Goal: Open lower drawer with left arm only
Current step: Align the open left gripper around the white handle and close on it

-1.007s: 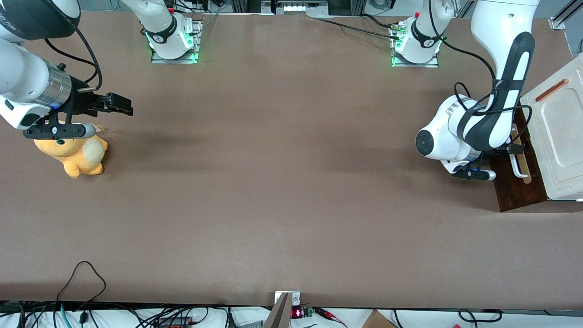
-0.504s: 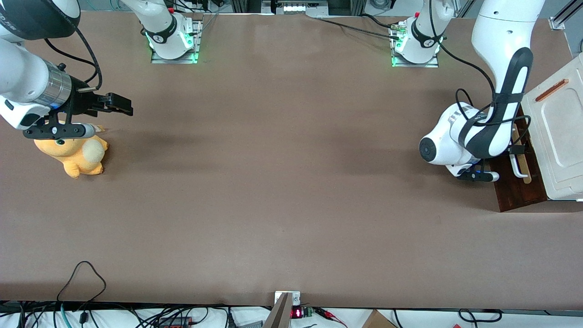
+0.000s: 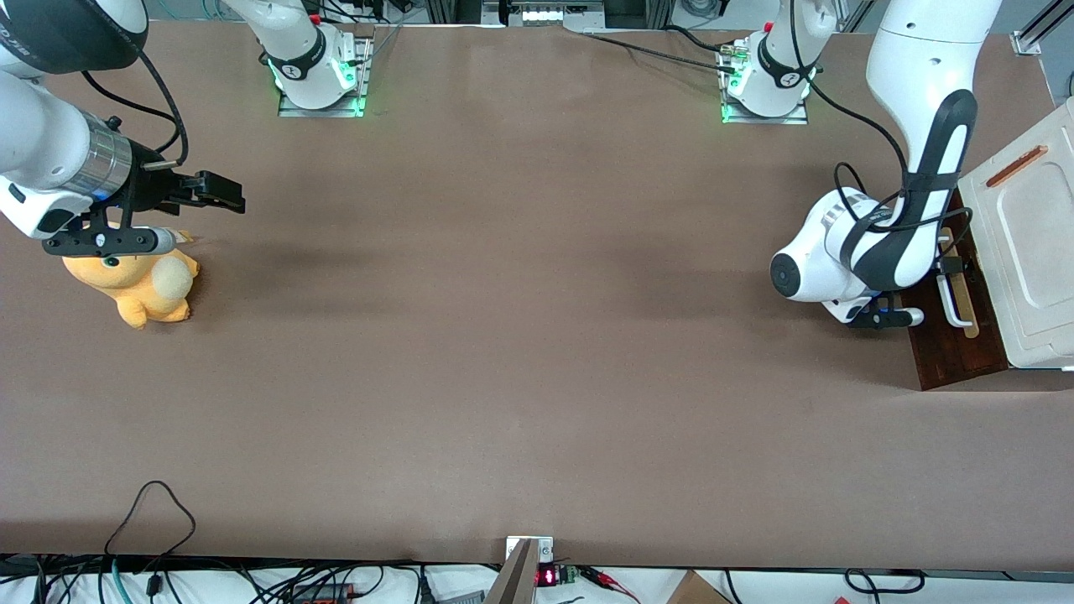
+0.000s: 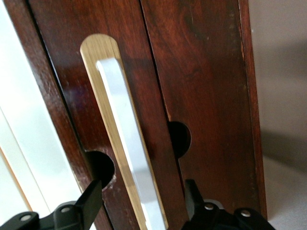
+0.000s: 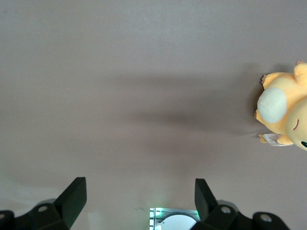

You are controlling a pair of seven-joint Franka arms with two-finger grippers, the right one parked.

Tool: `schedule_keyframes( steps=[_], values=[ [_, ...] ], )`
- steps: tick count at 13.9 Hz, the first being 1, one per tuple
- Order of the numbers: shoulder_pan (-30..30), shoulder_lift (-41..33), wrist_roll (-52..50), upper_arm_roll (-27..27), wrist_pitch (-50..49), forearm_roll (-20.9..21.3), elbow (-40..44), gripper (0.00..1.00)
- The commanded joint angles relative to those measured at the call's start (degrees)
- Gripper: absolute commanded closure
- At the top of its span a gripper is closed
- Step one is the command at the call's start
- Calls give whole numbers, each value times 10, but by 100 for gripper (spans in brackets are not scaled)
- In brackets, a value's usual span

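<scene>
1. The left arm (image 3: 902,193) is bending low in front of the lower drawer (image 3: 956,335), at the working arm's end of the table (image 3: 520,335).
2. The gripper (image 4: 144,203) is standing spread, one finger on each side of the white bar handle (image 4: 127,148), not touching it.
3. The drawer is sitting under the cream-white cabinet top (image 3: 1028,252).

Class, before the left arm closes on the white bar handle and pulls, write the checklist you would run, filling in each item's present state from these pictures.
1. Gripper open: ok, fingers spread.
2. White bar handle between the fingers: ok, one finger on each side.
3. Fingers touching the handle: not ok, a gap shows on both sides.
4. This handle belongs to the lower drawer: cannot tell.
5. Drawer shut: ok, no pale inside showing.
6. Table in front of the drawer free of objects: ok.
</scene>
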Motion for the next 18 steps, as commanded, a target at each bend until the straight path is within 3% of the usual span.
schedule_keyframes(
  steps=[1,6,10,18],
  values=[
    [-2,-16,-41,-3,-8,32,-30,22],
    [-5,-20,-57,-5,-7,68,-48,21],
    [-5,-19,-57,-5,-2,74,-48,49],
    [-5,-16,-57,-5,0,75,-47,73]
  ],
)
